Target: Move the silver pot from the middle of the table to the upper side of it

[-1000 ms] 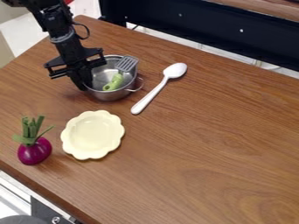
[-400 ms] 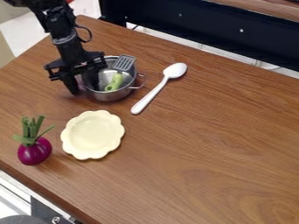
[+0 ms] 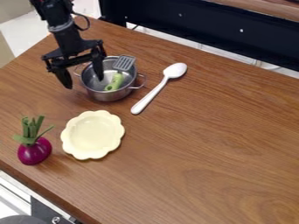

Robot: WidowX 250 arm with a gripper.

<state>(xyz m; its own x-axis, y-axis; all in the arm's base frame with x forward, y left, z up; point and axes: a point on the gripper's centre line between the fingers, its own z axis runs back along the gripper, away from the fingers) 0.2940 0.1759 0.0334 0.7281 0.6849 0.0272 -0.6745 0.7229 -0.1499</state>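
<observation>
The gripper [image 3: 84,84] is open at the left side of the silver pot, one finger outside the wall and the other over the inside of the pot. The silver pot [image 3: 111,95] stands upright on the upper left part of the table [image 3: 204,148], with a looped handle on each side. Inside it lies a spatula [image 3: 116,80] with a green handle, its grey slotted head leaning on the far rim.
A white spoon [image 3: 154,91] lies just right of the pot. Below the pot is a pale yellow scalloped dish [image 3: 92,134], with a purple onion [image 3: 34,151] to its left. A dark rail [image 3: 204,28] runs behind the table's far edge.
The gripper's fingers have spread apart and it has risen slightly, letting go of the pot's left side. The pot and spatula shifted a little early on, then stayed put.
</observation>
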